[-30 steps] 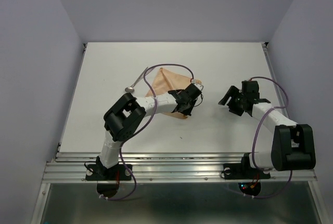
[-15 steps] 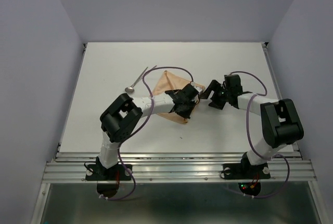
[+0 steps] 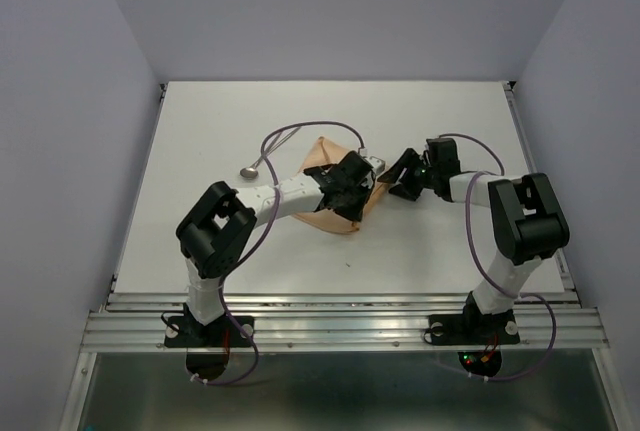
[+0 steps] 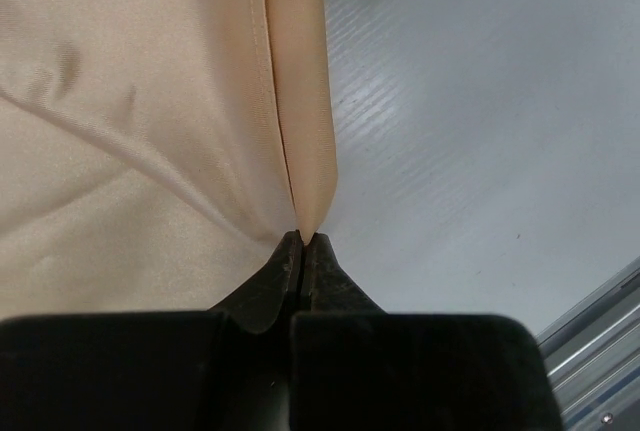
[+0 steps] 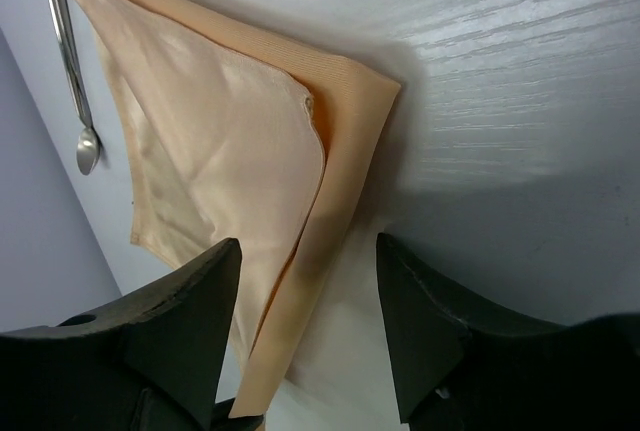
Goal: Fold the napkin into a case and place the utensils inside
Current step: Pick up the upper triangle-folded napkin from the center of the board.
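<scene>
The left gripper (image 4: 302,243) is squeezed tight on a folded edge of the peach napkin (image 4: 130,101), pinching the cloth right at its tips. The napkin lies in the middle of the white desk (image 3: 220,121), folded over in layers. The right gripper (image 5: 310,321) is spread wide and holds nothing, low down just beside the napkin's right edge. A silver spoon (image 3: 250,170) lies on the desk near the napkin's left corner.

top external: overhead from behind, looking down, far, whole table (image 3: 450,241) | left wrist: very close on napkin (image 4: 150,101) edge | right wrist: close, low | all share napkin
</scene>
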